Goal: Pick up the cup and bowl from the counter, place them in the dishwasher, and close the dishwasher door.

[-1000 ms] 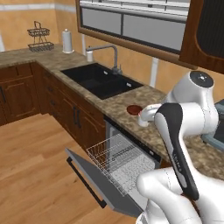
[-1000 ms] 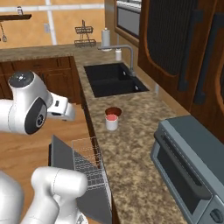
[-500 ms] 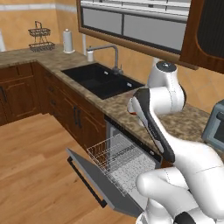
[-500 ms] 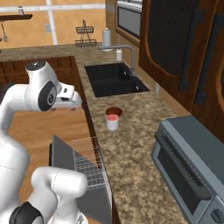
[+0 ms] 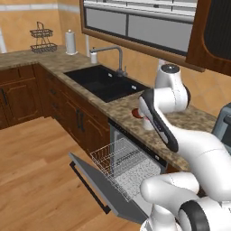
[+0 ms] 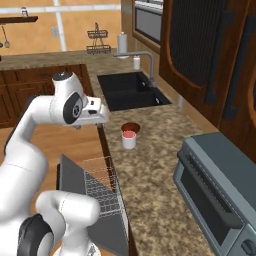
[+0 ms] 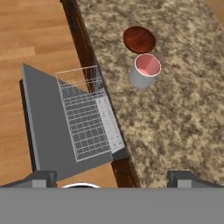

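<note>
While the pincer [image 7: 112,177] hangs high above the counter [image 7: 183,131] with its two dark finger tips spread wide and nothing between them, the cup [image 7: 144,71] and the bowl [image 7: 139,39] sit below it on the speckled brown-grey granite. The cup is a small plain white cylinder without a handle, upright, its inside a soft pink-red. The bowl is a low round dish of dark reddish-brown with a smooth sheen, a little wider than the cup and much flatter; the two stand just beside each other, and whether they touch cannot be told.

In the right base view the cup [image 6: 129,139] stands nearer the camera than the bowl [image 6: 130,128], both close to the counter's front edge, between the black sink [image 6: 131,90] and the boxy grey toaster oven [image 6: 220,196]. The white arm's hand reaches out over the counter's front edge, left of the pair.

Under the counter the dishwasher [image 5: 128,167] is open. Its door [image 7: 46,127], a flat grey panel with a long black bar handle along its outer edge, is dropped down over the pale wooden plank floor [image 7: 35,39]. A white wire rack [image 7: 85,113], a fine square grid with raised sides, is drawn out over the door. Dark wood cabinets [image 5: 72,113] run beneath the granite.
</note>
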### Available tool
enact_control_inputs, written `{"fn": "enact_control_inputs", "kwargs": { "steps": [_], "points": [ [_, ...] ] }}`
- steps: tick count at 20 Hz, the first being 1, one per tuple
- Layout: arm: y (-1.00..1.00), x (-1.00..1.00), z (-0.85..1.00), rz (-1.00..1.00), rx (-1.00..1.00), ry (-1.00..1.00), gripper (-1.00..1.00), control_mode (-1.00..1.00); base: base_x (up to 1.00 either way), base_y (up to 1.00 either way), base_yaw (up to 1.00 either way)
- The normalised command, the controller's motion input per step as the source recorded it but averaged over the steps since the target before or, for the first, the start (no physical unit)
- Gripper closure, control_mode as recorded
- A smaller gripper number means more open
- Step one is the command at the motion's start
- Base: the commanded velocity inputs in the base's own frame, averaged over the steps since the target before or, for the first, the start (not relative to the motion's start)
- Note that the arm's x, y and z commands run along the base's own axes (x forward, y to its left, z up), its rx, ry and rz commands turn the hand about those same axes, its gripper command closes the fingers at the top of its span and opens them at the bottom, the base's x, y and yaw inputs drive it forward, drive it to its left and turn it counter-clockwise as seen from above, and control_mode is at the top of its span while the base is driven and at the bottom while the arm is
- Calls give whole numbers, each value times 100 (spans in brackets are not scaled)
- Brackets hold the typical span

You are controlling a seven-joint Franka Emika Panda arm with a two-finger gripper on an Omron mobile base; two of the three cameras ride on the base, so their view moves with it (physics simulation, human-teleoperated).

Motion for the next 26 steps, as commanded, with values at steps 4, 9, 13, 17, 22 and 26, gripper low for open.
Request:
{"fn": "enact_control_inputs", "kwargs": {
  "steps": [4, 9, 13, 17, 22, 26],
  "points": [
    [-37, 10, -45, 8, -2, 0, -100, -100, 0, 0, 0],
    [-27, 34, -37, 9, 0, 0, -100, -100, 0, 0, 0],
    [-2, 56, -28, 7, 0, 0, -100, -100, 0, 0, 0],
    [0, 51, -14, 0, 0, 0, -100, -100, 0, 0, 0],
    [0, 40, -20, 0, -2, 5, -100, -100, 0, 0, 0],
    [0, 39, -22, 0, -2, 4, -100, -100, 0, 0, 0]
  ]
}}
